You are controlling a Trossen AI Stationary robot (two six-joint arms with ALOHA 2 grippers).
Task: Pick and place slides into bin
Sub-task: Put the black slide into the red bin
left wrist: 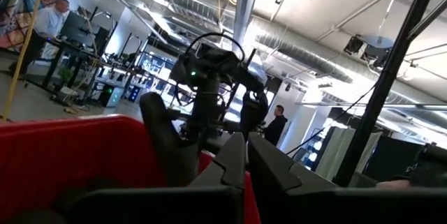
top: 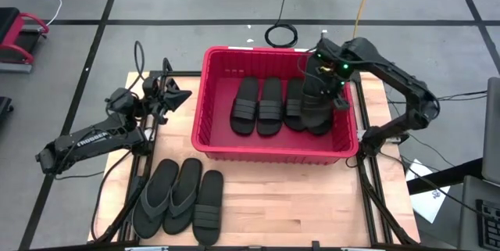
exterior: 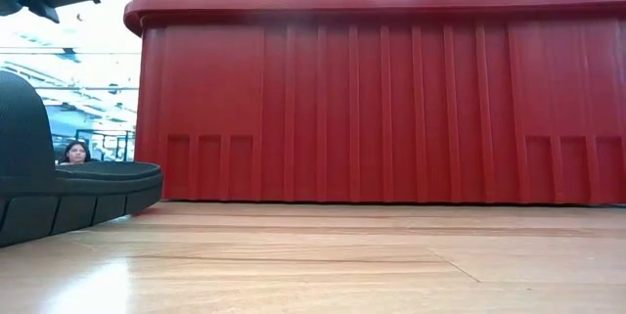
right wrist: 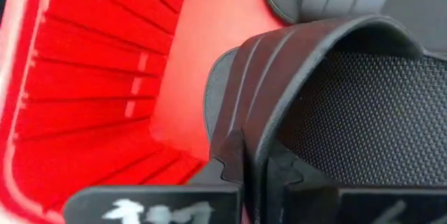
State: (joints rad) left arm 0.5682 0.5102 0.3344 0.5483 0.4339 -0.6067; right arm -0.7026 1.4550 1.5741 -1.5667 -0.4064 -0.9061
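The red bin [top: 215, 102] stands at the table's middle. Three black slides [top: 269, 106] lie sole-down side by side on its floor. My right gripper [top: 324, 79] hangs over the bin's right part, shut on another slide [top: 319, 109] with a ribbed strap. The left wrist view shows this slide [left wrist: 167, 140] hanging partly above the bin's rim. My left gripper [top: 183, 95] is shut on nothing, raised to the left of the bin. Two flip-flops and one more slide [top: 181, 196] lie flat on the table near its front left edge. My right gripper pinches the slide's wide ribbed strap [right wrist: 241, 123] at its edge between the two fingers. The fingers come from above, slanting down. The slide hangs below them inside the bin's right part, tilted; whether its lower end touches the bin floor, I cannot tell.
The low view shows the bin's tall ribbed near wall [exterior: 391, 109] and one slide's end [exterior: 68, 192] on the wooden table [exterior: 313, 265]. Bare wood lies in front of the bin, right of the two flip-flops and the slide. A person [exterior: 73, 151] shows in the room behind.
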